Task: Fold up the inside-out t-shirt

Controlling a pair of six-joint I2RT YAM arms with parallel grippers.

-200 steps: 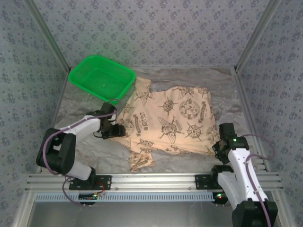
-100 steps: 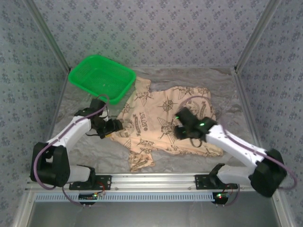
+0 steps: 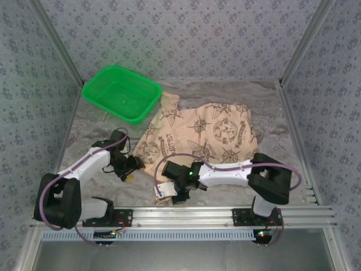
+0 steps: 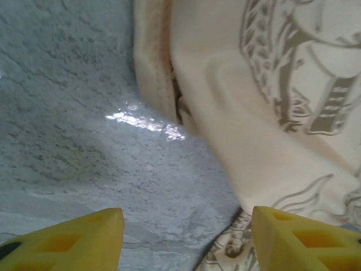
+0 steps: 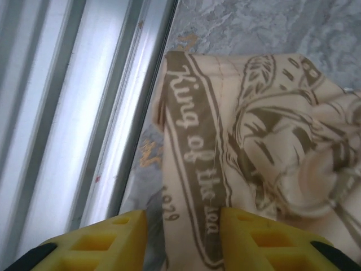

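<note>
Where the aluminium rail (image 3: 186, 213) runs along the near edge of the table, the right arm reaches left across the front, and the right gripper (image 3: 168, 192) sits low over the near-left sleeve of the inside-out t-shirt (image 3: 208, 138). Right wrist view: right gripper (image 5: 183, 237) has its yellow fingers (image 5: 271, 245) parted by a moderate gap, nothing clamped. Sleeve cloth with a dark "King of the sea" banner lies under and between them. I cannot tell whether the tips touch the cloth. The rail (image 5: 84, 113) is just left of the sleeve edge.

Farther in, the left gripper (image 3: 133, 167) points at the shirt's left hem. Left wrist view: left gripper (image 4: 186, 243) is spread wide, with a yellow finger (image 4: 67, 243) over the grey table cover (image 4: 67, 113) and the other over printed cloth (image 4: 254, 113). The seamed hem runs between them; nothing is held.

The shirt lies spread across mid-table, print up, wrinkled, right of centre on the table cover (image 3: 90, 135).

At far left, the green basket (image 3: 121, 93) stands just beside the shirt's far-left sleeve.
</note>
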